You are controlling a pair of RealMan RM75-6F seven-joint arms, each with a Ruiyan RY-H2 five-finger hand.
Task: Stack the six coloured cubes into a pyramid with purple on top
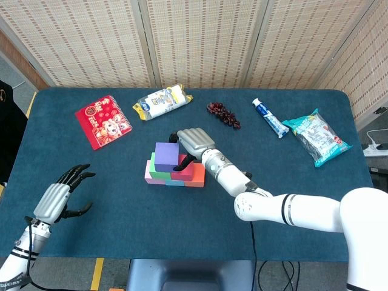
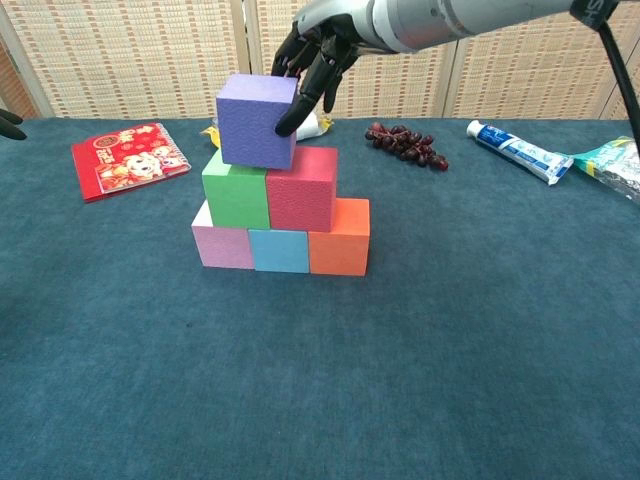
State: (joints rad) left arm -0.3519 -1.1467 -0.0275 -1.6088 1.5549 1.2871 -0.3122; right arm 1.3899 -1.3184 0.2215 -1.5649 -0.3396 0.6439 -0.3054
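You have six foam cubes stacked: three below, two above, and the purple foam cube [image 2: 257, 122] on top, gripped by your right hand [image 2: 318, 45]. Your left hand [image 1: 59, 196] hangs spread, holding nothing.

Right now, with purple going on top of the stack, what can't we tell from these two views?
- Purple cube: neither view settles whether its underside rests on the green cube and red cube; its own body covers the seam.
- Right robot hand: the fingers behind the cube are hidden in the chest view.
- Left robot hand: the chest view's left edge cuts it off, leaving only fingertips.
- Snack packets: print too small to read.
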